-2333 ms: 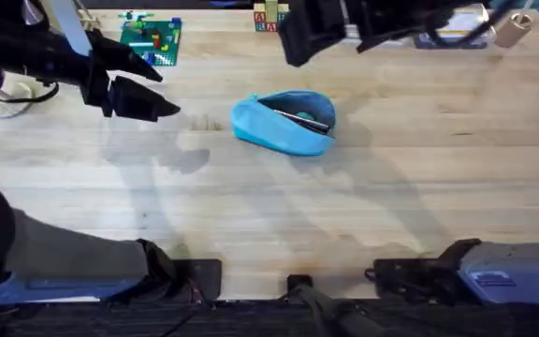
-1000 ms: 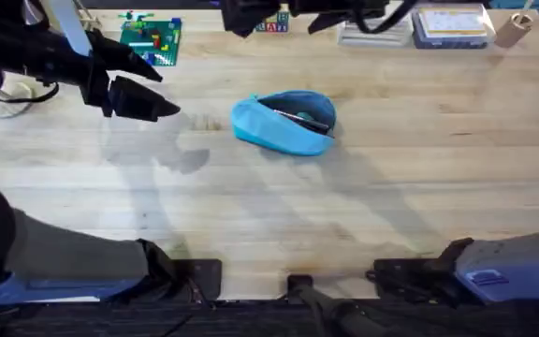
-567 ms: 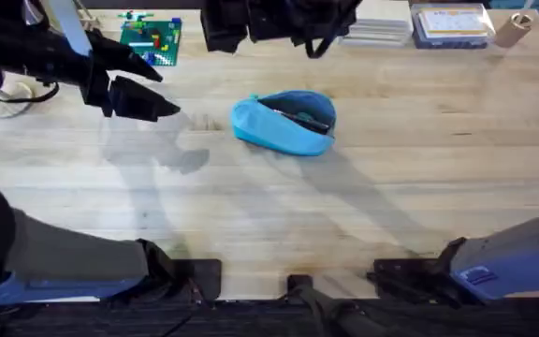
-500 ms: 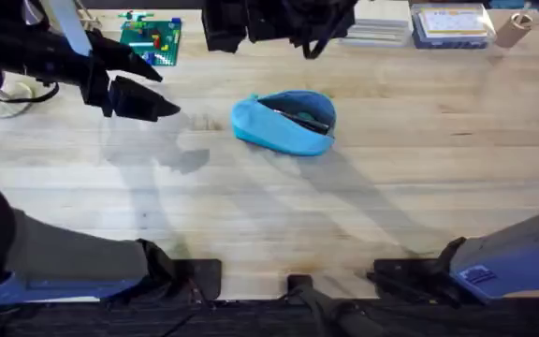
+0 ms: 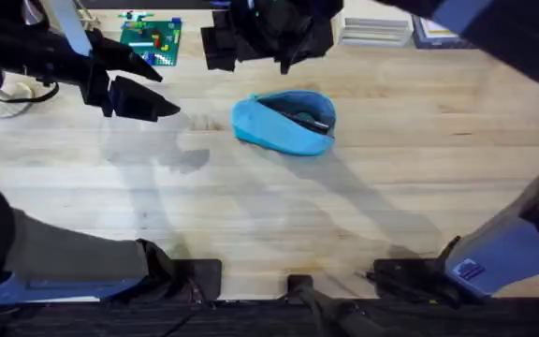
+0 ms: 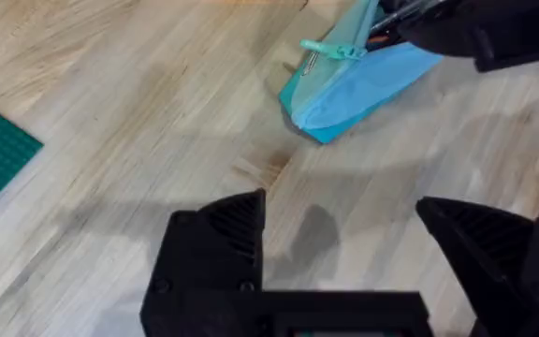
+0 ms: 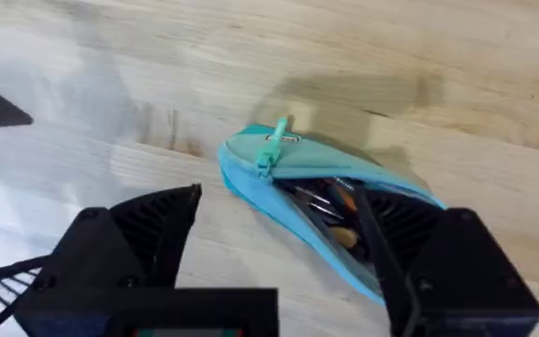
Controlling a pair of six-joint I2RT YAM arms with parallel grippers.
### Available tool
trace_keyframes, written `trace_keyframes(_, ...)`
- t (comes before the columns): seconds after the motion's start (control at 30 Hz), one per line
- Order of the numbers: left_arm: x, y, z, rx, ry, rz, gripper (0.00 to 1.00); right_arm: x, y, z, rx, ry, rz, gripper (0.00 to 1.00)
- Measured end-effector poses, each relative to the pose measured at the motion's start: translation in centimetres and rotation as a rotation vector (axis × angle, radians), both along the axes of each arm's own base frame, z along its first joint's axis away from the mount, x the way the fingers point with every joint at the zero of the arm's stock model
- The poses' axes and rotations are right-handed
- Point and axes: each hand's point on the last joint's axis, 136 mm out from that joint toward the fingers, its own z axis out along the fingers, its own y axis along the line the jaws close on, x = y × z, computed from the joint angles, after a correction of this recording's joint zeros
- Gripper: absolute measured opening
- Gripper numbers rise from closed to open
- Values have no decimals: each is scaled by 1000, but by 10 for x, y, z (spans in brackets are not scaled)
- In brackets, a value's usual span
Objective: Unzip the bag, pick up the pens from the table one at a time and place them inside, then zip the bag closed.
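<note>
Overhead view, landmark: the bag [image 5: 284, 122].

- Bag: light blue pouch lying on the table [image 5: 251, 225], mouth gaping along its length. In the right wrist view the bag [image 7: 321, 211] shows its teal pull tab [image 7: 271, 150] sitting at one end of the zipper, which is run fully open.
- The pens [image 7: 330, 208]: dark sticks with some orange at the tips, lying inside the open pouch; a dark stick also shows in the mouth from overhead [image 5: 299, 117]. No loose pen is seen on the wood around the bag.
- Right gripper [image 5: 251, 37]: above the far side of the bag, close to it, apart from the fabric. Fingers spread wide, nothing between them; in its own wrist view the right gripper [image 7: 279, 271] straddles the pouch from above.
- Left gripper [image 5: 134, 89]: well to the left of the bag, raised over bare table, fingers parted and empty. Its own view shows the left gripper [image 6: 344, 253] with the bag [image 6: 363, 75] farther off.
- Green brick plate [image 5: 151, 39]: beyond and left of the bag, not part of the job.

Progress, as judged: unzipping done; loading appears done. Remaining: take the pull tab and draw the zipper shut, probably with the pouch steadied.
</note>
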Motion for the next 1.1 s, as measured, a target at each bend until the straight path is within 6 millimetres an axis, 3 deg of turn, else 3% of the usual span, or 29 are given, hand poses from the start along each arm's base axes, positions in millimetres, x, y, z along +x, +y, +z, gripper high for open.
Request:
trace_keyframes(0.47,0,0,0,-3,-1,0,995,5,4,-21,-33,28,-2,995)
trace_keyframes(0.9,0,0,0,-3,-1,0,994,5,4,-23,-36,31,-2,996)
trace_keyframes(1.1,0,0,0,-3,-1,0,994,6,5,-33,-53,48,-2,996)
